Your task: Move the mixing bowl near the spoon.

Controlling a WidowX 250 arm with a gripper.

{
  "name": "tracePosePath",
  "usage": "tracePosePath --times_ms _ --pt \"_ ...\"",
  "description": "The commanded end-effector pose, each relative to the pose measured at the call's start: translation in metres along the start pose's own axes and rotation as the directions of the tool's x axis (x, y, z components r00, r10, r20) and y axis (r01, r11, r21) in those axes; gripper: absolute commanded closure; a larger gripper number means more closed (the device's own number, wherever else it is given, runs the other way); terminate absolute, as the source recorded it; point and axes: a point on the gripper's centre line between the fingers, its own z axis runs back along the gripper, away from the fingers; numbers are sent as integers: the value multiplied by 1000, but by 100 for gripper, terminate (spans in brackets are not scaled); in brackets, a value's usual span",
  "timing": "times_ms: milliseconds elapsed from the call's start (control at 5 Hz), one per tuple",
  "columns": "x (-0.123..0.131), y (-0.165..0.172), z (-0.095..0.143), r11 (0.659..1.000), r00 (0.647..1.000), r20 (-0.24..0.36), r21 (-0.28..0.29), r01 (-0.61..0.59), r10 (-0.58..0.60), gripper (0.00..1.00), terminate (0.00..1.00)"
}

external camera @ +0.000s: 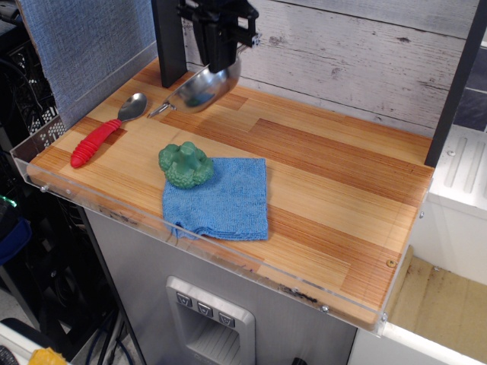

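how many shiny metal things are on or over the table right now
2. The mixing bowl hangs tilted in the gripper at the back left. The spoon, metal head with red handle, lies near the left edge. Nothing else metal shows.

The black gripper runs off the top edge and hides the shiny steel mixing bowl's far rim, seemingly clamped.
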Motion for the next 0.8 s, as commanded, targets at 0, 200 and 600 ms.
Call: tracePosePath --times_ms 0,200,600 --pt "-1 29 1 998 999 15 38 -47 46 100 0" --pt "-1 42 -12 997 998 -13 37 -66 66 100 0" --pt "-4 38 -38 997 994 -83 34 -72 74 100 0"
